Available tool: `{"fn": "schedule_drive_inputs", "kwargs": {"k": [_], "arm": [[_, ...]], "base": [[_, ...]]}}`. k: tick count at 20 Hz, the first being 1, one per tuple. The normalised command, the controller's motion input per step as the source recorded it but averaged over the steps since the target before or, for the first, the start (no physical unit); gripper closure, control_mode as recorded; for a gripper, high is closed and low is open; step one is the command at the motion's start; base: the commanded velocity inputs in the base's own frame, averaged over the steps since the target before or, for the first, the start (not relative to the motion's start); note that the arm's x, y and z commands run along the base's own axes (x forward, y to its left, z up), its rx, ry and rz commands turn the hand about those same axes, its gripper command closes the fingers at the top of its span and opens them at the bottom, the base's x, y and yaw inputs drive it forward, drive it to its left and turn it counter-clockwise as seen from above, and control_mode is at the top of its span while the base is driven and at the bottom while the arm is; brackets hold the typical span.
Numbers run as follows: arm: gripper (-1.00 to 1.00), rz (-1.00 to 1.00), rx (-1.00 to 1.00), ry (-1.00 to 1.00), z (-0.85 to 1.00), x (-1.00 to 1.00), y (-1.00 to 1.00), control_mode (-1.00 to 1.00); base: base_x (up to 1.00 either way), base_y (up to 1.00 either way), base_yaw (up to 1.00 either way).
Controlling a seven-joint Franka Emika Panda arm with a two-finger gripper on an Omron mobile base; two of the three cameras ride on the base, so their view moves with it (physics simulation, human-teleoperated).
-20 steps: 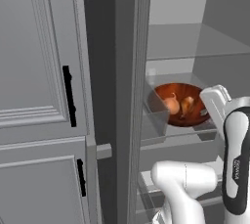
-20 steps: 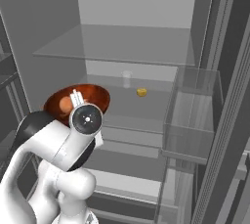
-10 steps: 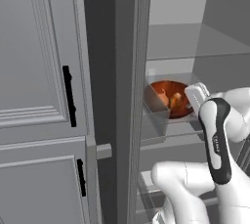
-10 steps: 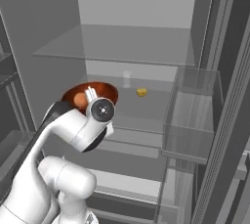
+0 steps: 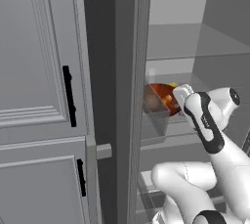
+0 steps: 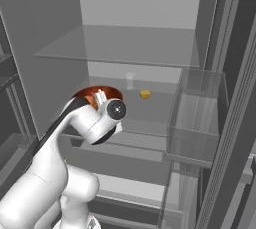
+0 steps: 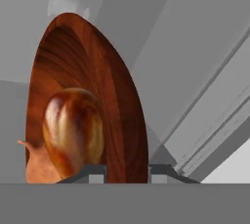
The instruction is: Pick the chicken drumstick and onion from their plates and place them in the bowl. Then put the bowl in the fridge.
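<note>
Gripping bowl rim, claw clenched inside fridge; drumstick inside, small yellow item behind.

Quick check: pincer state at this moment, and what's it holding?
Pincer: shut on the rim of the bowl, which carries the drumstick and onion inside the fridge.

A clear glass shelf inside the fridge is carrying the things. The reddish-brown bowl is sitting over its left part, though contact is hard to judge. A small yellow lump is lying at about two o'clock from the bowl, with a pale clear tumbler standing just beside it, at roughly ten o'clock.
</note>
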Motion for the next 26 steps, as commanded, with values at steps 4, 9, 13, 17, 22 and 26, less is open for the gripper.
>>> {"fn": "schedule_drive_inputs", "kwargs": {"k": [4,9,13,17,22,26], "arm": [[1.0,0.02,0.03,0.0,-0.3,0.62,0.01,-1.0],[1.0,0.01,0.0,0.04,-0.26,0.48,0.1,-1.0],[1.0,0.0,0.0,0.08,-0.24,0.38,0.13,-1.0],[1.0,0.01,0.0,0.03,-0.21,0.42,0.09,-1.0],[1.0,0.01,0.0,0.01,-0.25,0.32,0.01,-1.0],[1.0,0.0,0.0,0.11,-0.15,0.03,0.01,-1.0]], "base": [[0.0,0.0,0.0],[0.0,0.0,0.0],[0.0,0.0,0.0],[0.0,0.0,0.0],[0.0,0.0,0.0],[0.0,0.0,0.0]]}}
